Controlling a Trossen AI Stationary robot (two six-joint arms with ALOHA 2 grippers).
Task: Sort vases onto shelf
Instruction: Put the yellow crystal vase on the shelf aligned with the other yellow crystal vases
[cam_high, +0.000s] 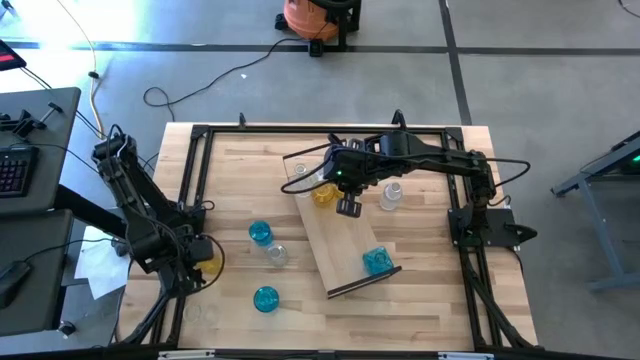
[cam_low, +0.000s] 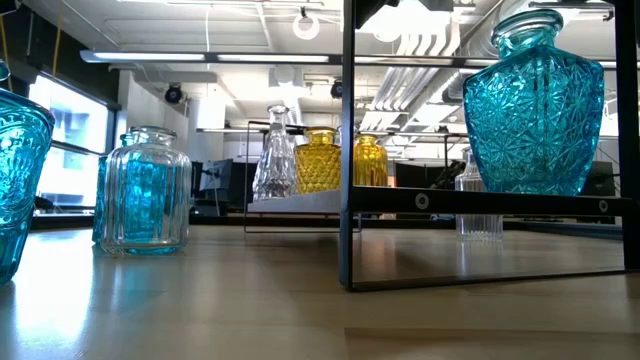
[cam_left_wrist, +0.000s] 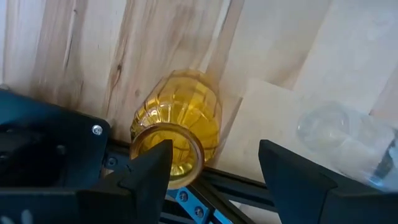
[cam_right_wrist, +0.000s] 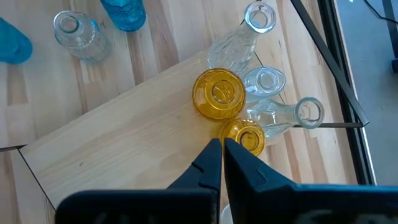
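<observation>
From above, the shelf (cam_high: 340, 240) lies slanted in the middle of the table (cam_high: 430, 300). A blue vase (cam_high: 376, 261) stands near its lower end, and yellow vases (cam_high: 322, 194) and clear ones sit at its upper end. The right gripper (cam_high: 348, 206) hangs over the shelf just beside the yellow vases. The left gripper (cam_high: 200, 252) is at the table's left edge by another yellow vase (cam_high: 210, 256). From table height, a big blue vase (cam_low: 533, 105) stands on the raised shelf (cam_low: 480, 201), and a blue jar (cam_low: 145, 192) stands on the table. In the left wrist view, the fingers (cam_left_wrist: 152, 165) are spread wide around a standing yellow vase (cam_left_wrist: 177, 124). In the right wrist view, the fingers (cam_right_wrist: 211, 163) are pressed together, holding nothing, above two yellow vases (cam_right_wrist: 218, 94).
</observation>
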